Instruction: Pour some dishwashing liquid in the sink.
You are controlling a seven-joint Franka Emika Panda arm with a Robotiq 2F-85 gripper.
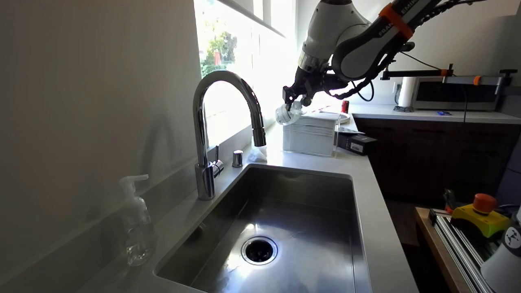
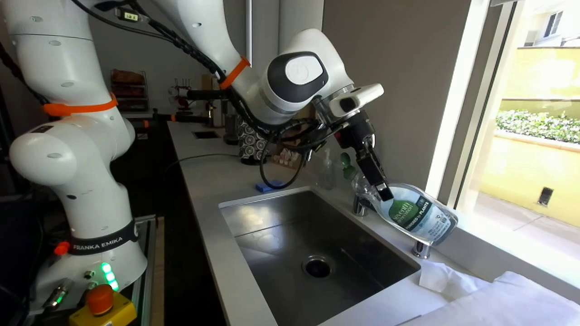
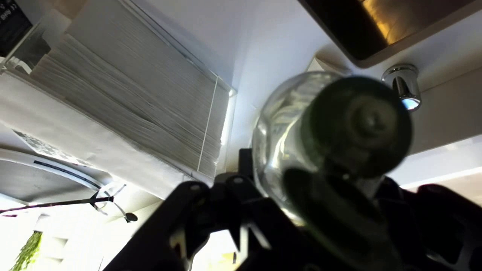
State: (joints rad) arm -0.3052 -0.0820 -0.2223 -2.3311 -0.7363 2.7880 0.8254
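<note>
The dishwashing liquid is a clear plastic bottle with a blue label and green leaf mark (image 2: 419, 217). Its green cap (image 2: 347, 165) hangs flipped open. My gripper (image 2: 385, 194) is shut on the bottle and holds it tilted above the counter, with the neck toward the upper left. In an exterior view the bottle (image 1: 287, 114) shows small under the gripper (image 1: 296, 102). In the wrist view the green cap (image 3: 356, 126) and clear bottle shoulder (image 3: 280, 124) sit between dark fingers and hide much of them. The steel sink (image 1: 309, 244) shows in both exterior views (image 2: 294, 290), its drain uncovered.
A tall arched chrome faucet (image 1: 228, 76) rises beside the sink. A chrome cap (image 1: 237, 158) stands nearby. A clear holder of white paper sheets (image 1: 309, 136) and a black box (image 1: 358, 143) stand on the counter. A clear pump bottle (image 1: 138, 232) is by the wall.
</note>
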